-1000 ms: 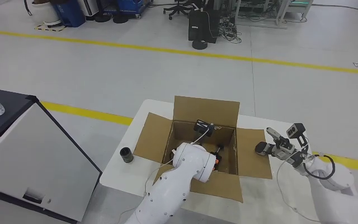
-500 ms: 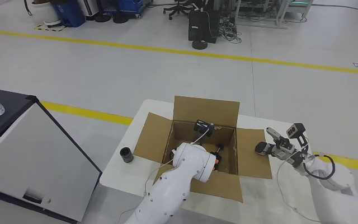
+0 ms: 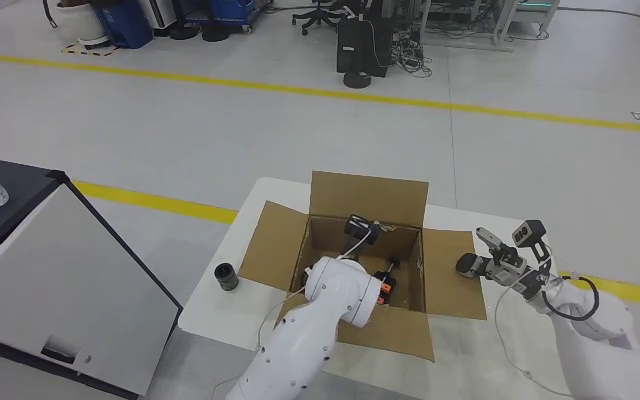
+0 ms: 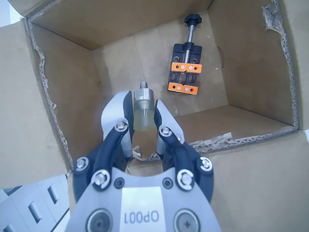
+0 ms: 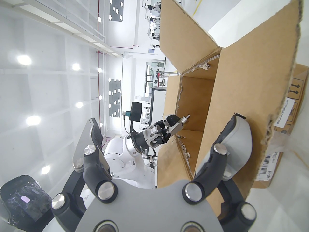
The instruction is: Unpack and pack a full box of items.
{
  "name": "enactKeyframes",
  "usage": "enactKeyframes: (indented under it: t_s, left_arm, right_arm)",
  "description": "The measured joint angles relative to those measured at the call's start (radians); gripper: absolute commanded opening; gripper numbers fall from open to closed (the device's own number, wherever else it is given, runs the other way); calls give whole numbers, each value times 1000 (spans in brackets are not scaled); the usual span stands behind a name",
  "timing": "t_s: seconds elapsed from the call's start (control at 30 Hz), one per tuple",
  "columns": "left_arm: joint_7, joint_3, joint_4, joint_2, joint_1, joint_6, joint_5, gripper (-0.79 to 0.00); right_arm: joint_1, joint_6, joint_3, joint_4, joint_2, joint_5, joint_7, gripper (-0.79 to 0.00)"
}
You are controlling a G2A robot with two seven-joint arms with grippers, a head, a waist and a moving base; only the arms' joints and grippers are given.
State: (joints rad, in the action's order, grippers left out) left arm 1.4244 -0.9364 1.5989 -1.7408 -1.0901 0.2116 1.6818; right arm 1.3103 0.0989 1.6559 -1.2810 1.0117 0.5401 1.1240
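An open cardboard box (image 3: 368, 195) stands mid-table with its flaps spread. My left gripper (image 4: 144, 102) hangs inside it, above the floor, shut on a translucent cylinder (image 4: 144, 115) with a metal threaded cap. A black and orange vise (image 4: 185, 73) lies on the box floor beyond the cylinder, also seen as the vise (image 3: 386, 283) from above. My right gripper (image 3: 477, 254) stands open and empty at the box's right flap (image 5: 243, 92). Its own view looks over that flap at the left gripper (image 5: 179, 121) holding the cylinder.
A small black cylinder (image 3: 227, 276) stands on the white table (image 3: 262, 205) left of the box. A grey cabinet (image 3: 60, 280) sits beside the table's left edge. Bare tabletop lies in front of the right flap.
The left arm has shifted slightly with the cylinder, uncovering more of the vise in the top view. The right arm has kept still.
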Motion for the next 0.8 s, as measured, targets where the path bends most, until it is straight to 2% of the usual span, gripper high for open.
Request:
enactKeyframes:
  t_s: [0.4, 0.67, 0.8]
  left_arm:
    - [35, -91, 175, 13, -61, -76, -76, -785]
    - [-54, -150, 261, 27, -125, -98, -101, -785]
    - [-60, -176, 318, 35, -172, -124, -135, -785]
  right_arm:
    - [0, 0, 0, 0, 0, 0, 0, 0]
    - [0, 0, 0, 0, 0, 0, 0, 0]
    - [0, 0, 0, 0, 0, 0, 0, 0]
